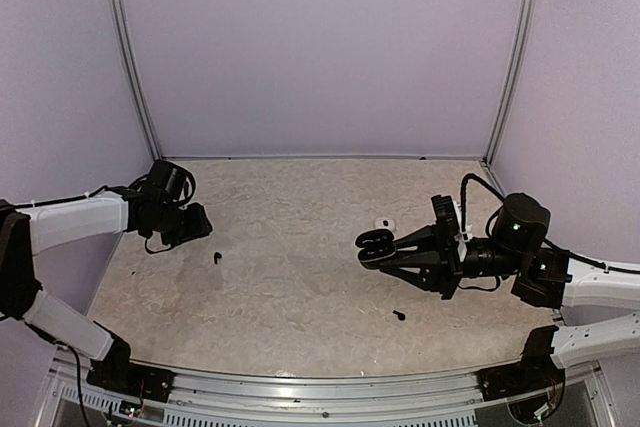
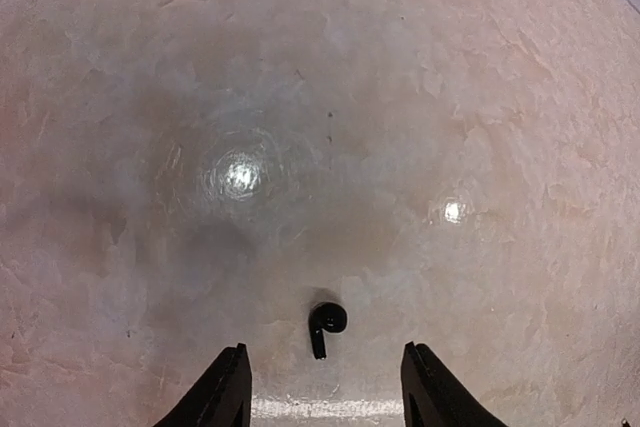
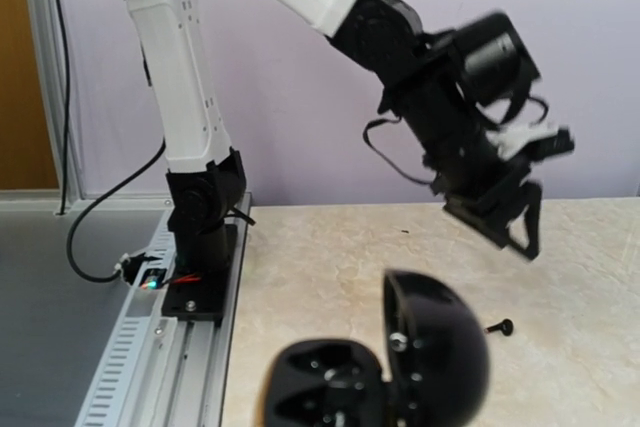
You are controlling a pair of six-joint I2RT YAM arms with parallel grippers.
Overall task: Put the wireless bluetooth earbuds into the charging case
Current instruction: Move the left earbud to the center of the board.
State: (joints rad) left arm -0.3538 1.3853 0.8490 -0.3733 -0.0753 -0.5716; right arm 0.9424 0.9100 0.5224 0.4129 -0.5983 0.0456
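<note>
My right gripper (image 1: 388, 247) is shut on a black charging case (image 1: 374, 244), held above the table with its lid open. In the right wrist view the case (image 3: 375, 377) fills the lower middle, its sockets bare. One black earbud (image 1: 215, 258) lies at the table's left. In the left wrist view that earbud (image 2: 325, 325) lies on the table just ahead of my left gripper (image 2: 325, 392), whose jaws stand open with nothing between them. It also shows past the lid as a black earbud (image 3: 500, 327). Another black earbud (image 1: 399, 315) lies near the front, below the case. A small white block (image 1: 382, 223) lies just behind the case.
The marble-patterned table (image 1: 300, 197) is walled by lilac panels at the back and sides. The left arm (image 3: 470, 127) hangs over the table's left side. A metal rail (image 1: 320, 387) with both arm bases runs along the near edge.
</note>
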